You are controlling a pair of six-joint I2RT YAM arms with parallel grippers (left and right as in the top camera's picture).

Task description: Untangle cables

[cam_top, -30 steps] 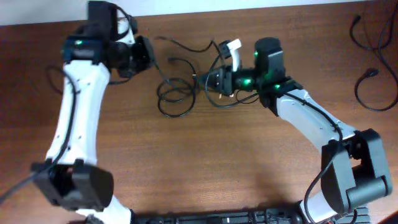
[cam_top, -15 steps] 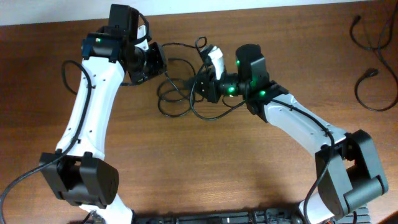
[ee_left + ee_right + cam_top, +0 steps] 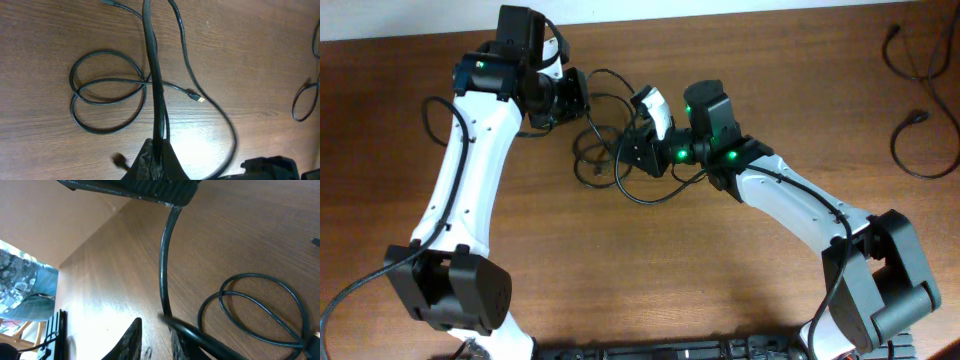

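I have the left gripper point(image 3: 156, 151) pinching one cable point(image 3: 152, 60), taut straight ahead of it. The loose coil point(image 3: 110, 86) lies ahead-left. The right gripper point(image 3: 634, 150) sits nearer the coil, and I can't tell its grip.

The table point(image 3: 650, 270) is being viewed from straight above, at a distance, by the overhead camera. The cables point(image 3: 595, 155) are being looked down on from close above by the left wrist camera, past its own fingers point(image 3: 155, 160). The same coil is being framed from beside it, low and slanted, by the right wrist camera.
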